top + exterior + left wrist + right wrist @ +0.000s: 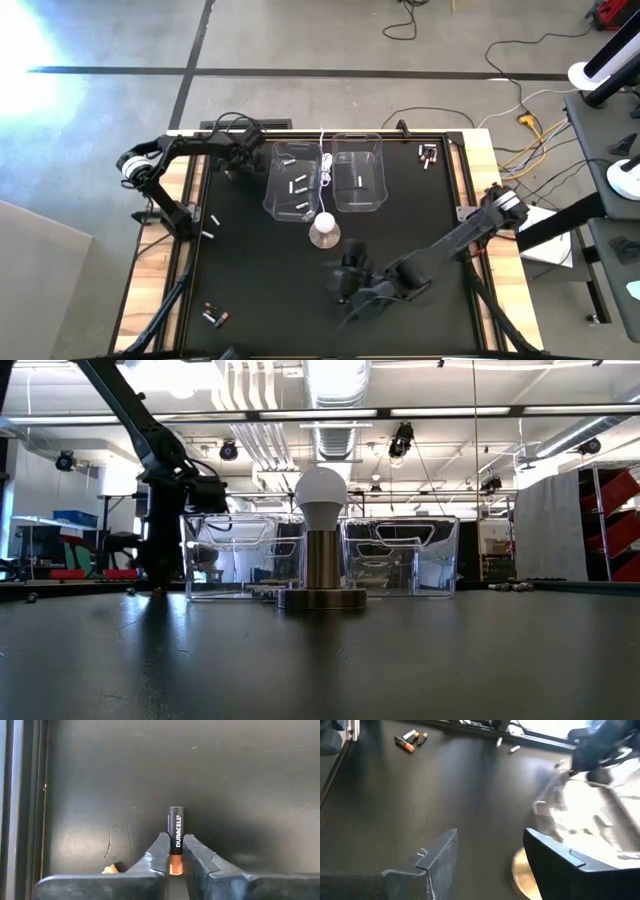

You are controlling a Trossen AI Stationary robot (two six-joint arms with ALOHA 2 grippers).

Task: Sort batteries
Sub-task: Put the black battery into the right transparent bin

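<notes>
At the far left of the black worktop (300, 300), the left end effector (175, 865) is pinched tight on one dark battery (176, 832) with a copper-coloured end and white lettering, just beside the left bin (296, 180). A second copper-tipped cell (111, 868) lies on the mat beside its fingers. Near the front left corner, three or so dark batteries (213, 316) lie in a small cluster, and two pale cells lie close together near the left edge.

Two clear plastic bins stand side by side at the back. The left bin holds about four silvery-white cells (298, 186); the right bin (359, 176) shows one (358, 181). A white cable (325, 170) runs between them to a small lamp (320, 540) with a round white bulb on a brassy stem and disc base.

The right end effector (487, 865) hovers high in front of that lamp, its blunt dark fingers spread apart and gripping nothing. Toward the back right corner, a few more dark batteries (428, 154) lie together.

The worktop has a matt, faintly scuffed surface with pale wooden edges. Beyond it is a workshop hall with ducts and strip lights overhead.
</notes>
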